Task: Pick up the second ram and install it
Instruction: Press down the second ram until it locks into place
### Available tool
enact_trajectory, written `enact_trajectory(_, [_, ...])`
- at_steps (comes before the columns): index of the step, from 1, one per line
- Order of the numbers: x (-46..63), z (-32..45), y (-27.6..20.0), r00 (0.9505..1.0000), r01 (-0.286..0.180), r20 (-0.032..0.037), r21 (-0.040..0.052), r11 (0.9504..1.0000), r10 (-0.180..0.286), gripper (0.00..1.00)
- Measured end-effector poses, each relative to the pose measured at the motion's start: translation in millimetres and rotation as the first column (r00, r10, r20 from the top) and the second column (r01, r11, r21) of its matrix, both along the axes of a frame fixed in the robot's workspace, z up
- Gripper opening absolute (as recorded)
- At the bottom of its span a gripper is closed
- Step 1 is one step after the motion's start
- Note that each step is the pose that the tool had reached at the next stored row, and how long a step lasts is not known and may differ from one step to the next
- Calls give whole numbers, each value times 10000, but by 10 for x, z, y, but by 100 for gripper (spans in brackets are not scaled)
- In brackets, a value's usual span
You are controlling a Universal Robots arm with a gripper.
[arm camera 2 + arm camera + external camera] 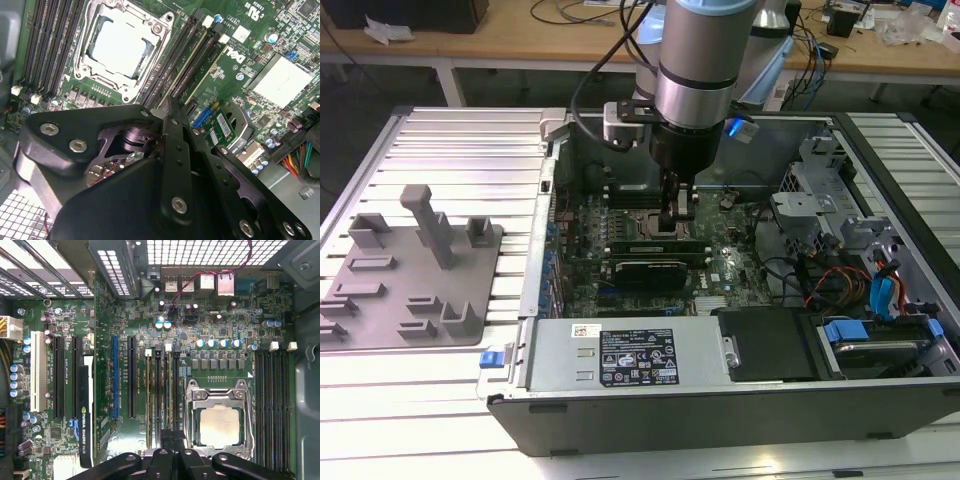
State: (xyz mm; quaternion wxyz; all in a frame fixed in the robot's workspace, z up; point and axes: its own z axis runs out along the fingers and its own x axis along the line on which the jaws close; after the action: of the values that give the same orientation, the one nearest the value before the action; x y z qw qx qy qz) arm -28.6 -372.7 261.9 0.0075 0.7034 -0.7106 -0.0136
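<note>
2 green sticks are seen standing in the slots [165,390] beside the CPU socket [220,422]; the hand [172,450] is closed and empty above them.

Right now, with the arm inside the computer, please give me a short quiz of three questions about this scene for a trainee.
1. True or false: the gripper hangs over the grey tray outside the computer case.
2. In the first wrist view, the CPU socket lies between: A) two banks of memory slots; B) two fans; C) two drives.
3. What colour is the clip at the case's corner on the exterior view's left?
Key: 1 false, it is inside the case, at the memory slots; 2 A; 3 blue.
</note>
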Motion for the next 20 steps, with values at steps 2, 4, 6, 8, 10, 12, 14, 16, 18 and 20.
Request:
enact_trajectory(2, [1, 0, 0, 10000, 0, 0, 0, 10000, 0, 8])
enact_trajectory(4, [2, 0, 0, 10000, 1, 0, 0, 10000, -1, 8])
enact_trajectory(6, [3, 0, 0, 10000, 0, 0, 1, 10000, 0, 8])
enact_trajectory(8, [11, 0, 0, 10000, -2, 0, 1, 10000, 2, 8])
enact_trajectory(10, [90, 0, 0, 10000, 0, 0, 0, 10000, 0, 8])
enact_trajectory(12, [198, 0, 0, 10000, 0, 0, 0, 10000, 0, 8])
enact_trajectory(14, [362, 0, 1, 10000, 0, 0, 1, 10000, 0, 8])
enact_trajectory(16, [486, 0, 0, 10000, -1, 0, 1, 10000, 1, 8])
enact_trajectory(18, [492, -1, 0, 10000, 0, 0, 1, 10000, 0, 8])
enact_trajectory(20, [492, -43, 0, 10000, -1, 0, 2, 10000, 1, 8])
